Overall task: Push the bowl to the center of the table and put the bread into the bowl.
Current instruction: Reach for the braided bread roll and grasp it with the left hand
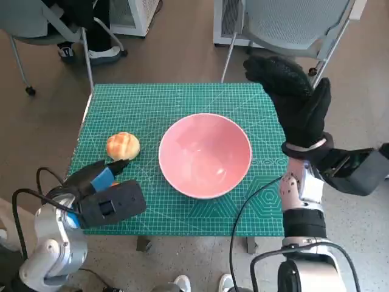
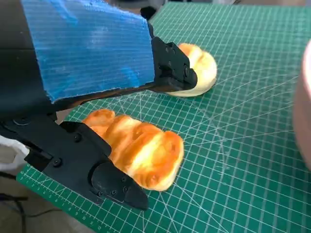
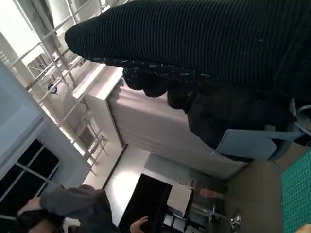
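Green gridded cutting mat (image 1: pixel 182 100) covers the small table. One round pink bowl (image 1: pixel 205 155) sits near mat centre. Two golden bread rolls: one round (image 1: pixel 123 146) left of the bowl, one ridged (image 2: pixel 138 148) seen in the left wrist view between the left hand's fingers. Left hand (image 1: pixel 100 179) low over the mat, fingers apart, straddling the ridged roll; contact unclear. Right hand (image 1: pixel 292 97) raised above the table's far right corner, fingers loosely spread, holding nothing.
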### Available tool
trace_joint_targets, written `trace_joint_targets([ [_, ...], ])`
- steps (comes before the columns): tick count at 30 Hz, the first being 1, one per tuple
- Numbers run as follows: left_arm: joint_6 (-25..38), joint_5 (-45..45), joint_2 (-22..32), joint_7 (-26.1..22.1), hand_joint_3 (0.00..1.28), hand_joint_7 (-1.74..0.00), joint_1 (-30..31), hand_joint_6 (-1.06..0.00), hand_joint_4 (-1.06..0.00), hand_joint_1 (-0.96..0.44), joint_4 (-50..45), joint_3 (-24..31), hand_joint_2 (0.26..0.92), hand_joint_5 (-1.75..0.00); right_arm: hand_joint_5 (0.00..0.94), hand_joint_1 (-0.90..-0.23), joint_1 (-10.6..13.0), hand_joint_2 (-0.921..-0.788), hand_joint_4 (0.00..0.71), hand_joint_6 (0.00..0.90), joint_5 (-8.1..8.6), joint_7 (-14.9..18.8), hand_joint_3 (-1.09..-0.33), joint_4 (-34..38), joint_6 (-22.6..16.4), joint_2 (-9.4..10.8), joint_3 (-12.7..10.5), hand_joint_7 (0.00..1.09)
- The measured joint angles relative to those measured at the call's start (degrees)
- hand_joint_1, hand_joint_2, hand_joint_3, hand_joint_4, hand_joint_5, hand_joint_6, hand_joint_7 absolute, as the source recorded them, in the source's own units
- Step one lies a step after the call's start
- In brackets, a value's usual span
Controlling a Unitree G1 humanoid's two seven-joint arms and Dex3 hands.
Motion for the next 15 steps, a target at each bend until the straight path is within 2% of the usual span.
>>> trace_joint_targets([
  [15,-1.09,1.43,-3.27,1.43,0.01,0.0,-0.94,-0.32,-0.13,-0.26,8.3,-1.48,0.693,0.0,0.0,-0.692,0.09,-0.921,0.118,0.165,1.4,1.2,-0.869,-0.04,0.69,-0.23,-0.31,0.14],
])
